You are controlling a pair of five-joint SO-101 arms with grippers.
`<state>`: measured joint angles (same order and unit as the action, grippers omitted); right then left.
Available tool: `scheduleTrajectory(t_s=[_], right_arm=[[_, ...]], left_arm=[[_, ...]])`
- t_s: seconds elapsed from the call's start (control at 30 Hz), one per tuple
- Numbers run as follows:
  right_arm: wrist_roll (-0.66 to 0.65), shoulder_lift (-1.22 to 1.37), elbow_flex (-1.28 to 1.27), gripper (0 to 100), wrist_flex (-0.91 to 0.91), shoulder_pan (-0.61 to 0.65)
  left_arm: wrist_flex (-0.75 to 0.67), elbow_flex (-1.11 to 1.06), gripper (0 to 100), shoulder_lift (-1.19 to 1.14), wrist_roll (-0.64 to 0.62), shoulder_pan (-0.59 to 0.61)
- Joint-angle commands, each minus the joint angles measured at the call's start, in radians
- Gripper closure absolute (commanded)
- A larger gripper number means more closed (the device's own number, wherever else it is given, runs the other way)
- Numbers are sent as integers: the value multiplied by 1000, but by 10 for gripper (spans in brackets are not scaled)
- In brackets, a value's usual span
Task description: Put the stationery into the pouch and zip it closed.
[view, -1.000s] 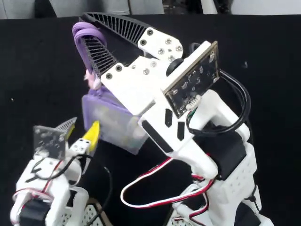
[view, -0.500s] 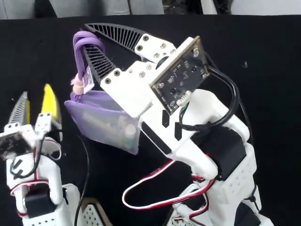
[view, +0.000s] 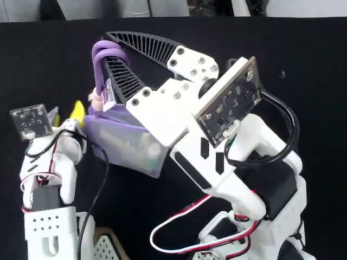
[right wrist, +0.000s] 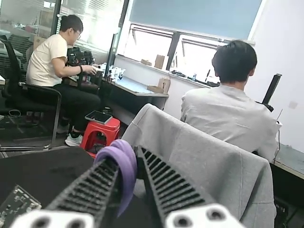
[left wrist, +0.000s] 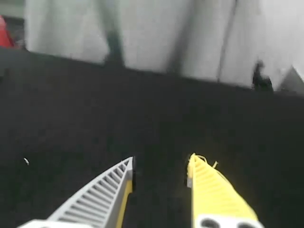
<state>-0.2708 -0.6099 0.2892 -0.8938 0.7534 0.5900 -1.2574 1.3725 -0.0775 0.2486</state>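
Observation:
My right gripper (view: pixel 107 51) is raised high over the table and shut on the purple strap (view: pixel 103 59) of the translucent purple pouch (view: pixel 126 142). The pouch hangs below its black ribbed fingers (view: pixel 142 44), with stationery faintly visible inside. In the right wrist view the purple strap (right wrist: pixel 118 166) is pinched between the two black fingers (right wrist: pixel 164 187). My left gripper (left wrist: pixel 159 166) stands open with nothing between its grey and yellow fingers, above the black table. In the high view the left arm's yellow finger (view: pixel 77 112) is just left of the hanging pouch.
A black table (view: pixel 303 70) covers the scene. The right arm's white body (view: pixel 244 173) takes up the middle and right. The left arm's base (view: pixel 46 216) stands at the lower left. A grey chair back (right wrist: pixel 199 156) shows beyond the table.
The left arm has swung from beside the pouch out to the left, then turned back toward it. The right arm and hanging pouch shifted slightly left, then back right.

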Motion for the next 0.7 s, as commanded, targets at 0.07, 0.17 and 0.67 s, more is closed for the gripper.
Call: scheduleTrajectory(t_s=[0.07, 0.17, 0.67], right_arm=[[-9, -27, 10, 988, 2, 3], [-9, -28, 12, 988, 2, 3], [-8, -28, 15, 988, -6, 3]], left_arm=[[399, 209, 805, 195, -6, -170], [531, 240, 804, 377, -6, -236], [786, 300, 801, 454, 71, -371]])
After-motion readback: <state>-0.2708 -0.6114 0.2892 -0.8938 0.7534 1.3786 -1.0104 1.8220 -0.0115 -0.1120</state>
